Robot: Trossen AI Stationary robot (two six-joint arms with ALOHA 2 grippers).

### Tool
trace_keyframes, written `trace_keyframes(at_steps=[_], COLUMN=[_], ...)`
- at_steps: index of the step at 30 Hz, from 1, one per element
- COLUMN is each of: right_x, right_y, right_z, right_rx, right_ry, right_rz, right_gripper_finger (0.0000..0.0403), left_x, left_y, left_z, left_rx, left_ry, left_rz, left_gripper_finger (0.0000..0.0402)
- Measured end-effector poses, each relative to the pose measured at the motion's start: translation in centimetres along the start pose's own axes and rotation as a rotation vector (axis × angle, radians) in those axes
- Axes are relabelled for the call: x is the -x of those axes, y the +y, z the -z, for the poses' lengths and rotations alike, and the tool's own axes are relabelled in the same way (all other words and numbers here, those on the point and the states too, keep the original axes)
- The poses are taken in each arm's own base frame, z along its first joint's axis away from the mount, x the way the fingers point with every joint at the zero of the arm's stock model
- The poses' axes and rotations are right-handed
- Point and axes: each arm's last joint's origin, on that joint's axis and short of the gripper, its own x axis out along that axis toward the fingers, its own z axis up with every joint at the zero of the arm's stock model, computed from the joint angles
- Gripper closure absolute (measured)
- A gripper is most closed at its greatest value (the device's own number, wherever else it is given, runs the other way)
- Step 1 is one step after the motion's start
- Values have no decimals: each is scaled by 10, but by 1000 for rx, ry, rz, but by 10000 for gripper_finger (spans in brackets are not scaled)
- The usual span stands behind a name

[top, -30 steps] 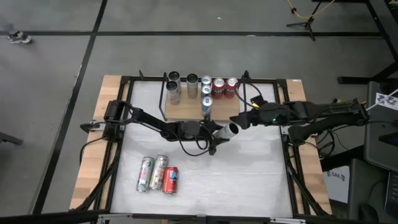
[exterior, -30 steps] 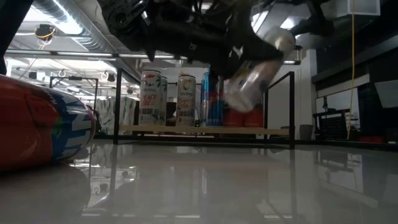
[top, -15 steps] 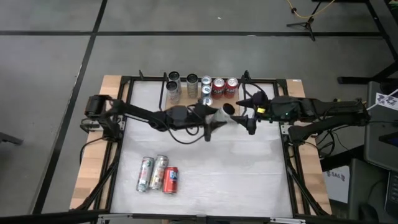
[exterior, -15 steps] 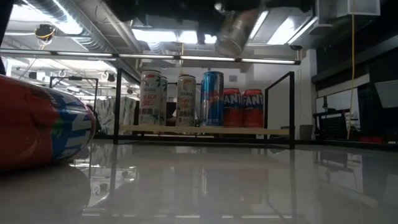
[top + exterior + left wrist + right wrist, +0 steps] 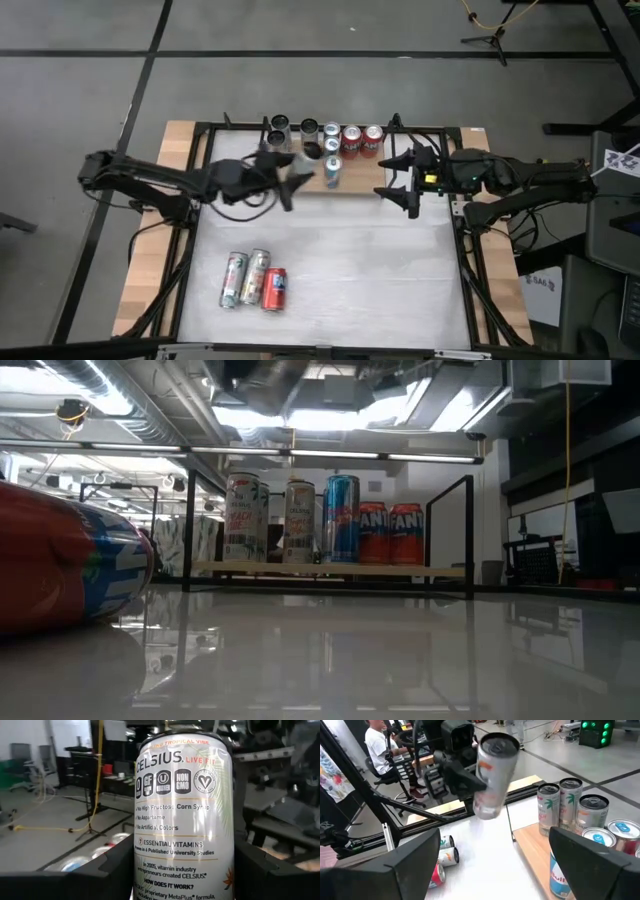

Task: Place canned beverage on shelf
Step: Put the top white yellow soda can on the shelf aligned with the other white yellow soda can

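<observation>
Above the shelf (image 5: 300, 178), left claw (image 5: 290, 175) grips can (image 5: 300, 172).

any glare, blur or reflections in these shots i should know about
Low view: the glossy tabletop mirrors the shelf and ceiling lights, and the red can up close is out of focus. Right wrist view: the can in the left gripper is smeared by motion. Left wrist view: its label is sharp, the room behind soft.

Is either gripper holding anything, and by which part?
The left gripper holds a white Celsius can by its lower body, above the shelf. The right gripper holds nothing, jaws open.
</observation>
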Motion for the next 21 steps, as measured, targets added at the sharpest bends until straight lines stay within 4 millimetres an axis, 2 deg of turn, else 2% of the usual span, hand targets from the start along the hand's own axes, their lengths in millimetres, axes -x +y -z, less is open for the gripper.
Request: trace_keyframes(at_steps=[4, 9, 14, 21], right_x=[-3, -4, -8, -16], right_y=[0, 0, 0, 0], right_z=[1, 1, 3, 8], right_rx=[2, 31, 58, 69], right_ry=[6, 8, 12, 52], right_rz=[2, 7, 38, 50], right_gripper_finger=[35, 35, 35, 35], left_x=[30, 40, 28, -6], left_y=[11, 9, -1, -17], left_z=[29, 76, 109, 142], left_rx=[105, 191, 125, 5], left_ry=[-15, -100, -141, -117], left_rz=[-71, -54, -60, -202], left_gripper_finger=[168, 168, 168, 168])
